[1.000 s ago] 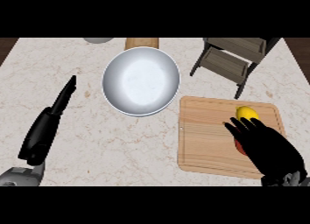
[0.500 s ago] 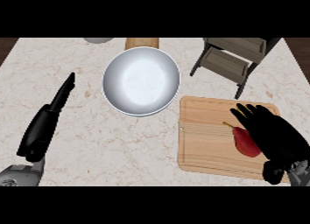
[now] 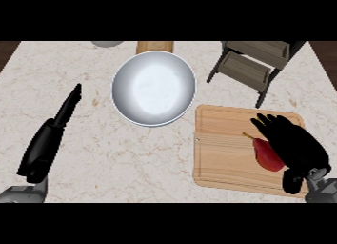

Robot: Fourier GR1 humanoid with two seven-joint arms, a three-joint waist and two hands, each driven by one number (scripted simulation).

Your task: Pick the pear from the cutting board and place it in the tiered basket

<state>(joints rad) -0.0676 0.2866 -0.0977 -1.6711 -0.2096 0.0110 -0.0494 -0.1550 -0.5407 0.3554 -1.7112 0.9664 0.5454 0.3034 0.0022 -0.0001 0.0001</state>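
Your pear [image 3: 267,156] is dark red and lies on the wooden cutting board [image 3: 221,162], in the board's right half, thin stem pointing toward the far left and the fat end toward the near edge. The board sits at the near right corner of the marble counter [image 3: 129,157].

Your right hand [image 3: 294,145] is spread over the pear's right side and hides part of it. The fingers stretch out toward the board's far edge instead of curling round the fruit, so read the hand as open, with nothing gripped yet. Your left hand [image 3: 44,147] rests open near the counter's left edge, fingers straight, well apart from everything.

Expect the pear to be light but awkward: the skin looks smooth and probably slick, the body is rounded and tapered, and it may roll on the flat board if you nudge it from one side. Close round the widest part of the belly, thumb opposite the fingers. Avoid the narrow neck and the stem, which would likely slip or snap.

The tiered basket [image 3: 252,71] stands at the far right of the counter, just beyond the board. A deep silver vessel [image 3: 153,88] lies left of it.

No brand, label or writing is readable anywhere
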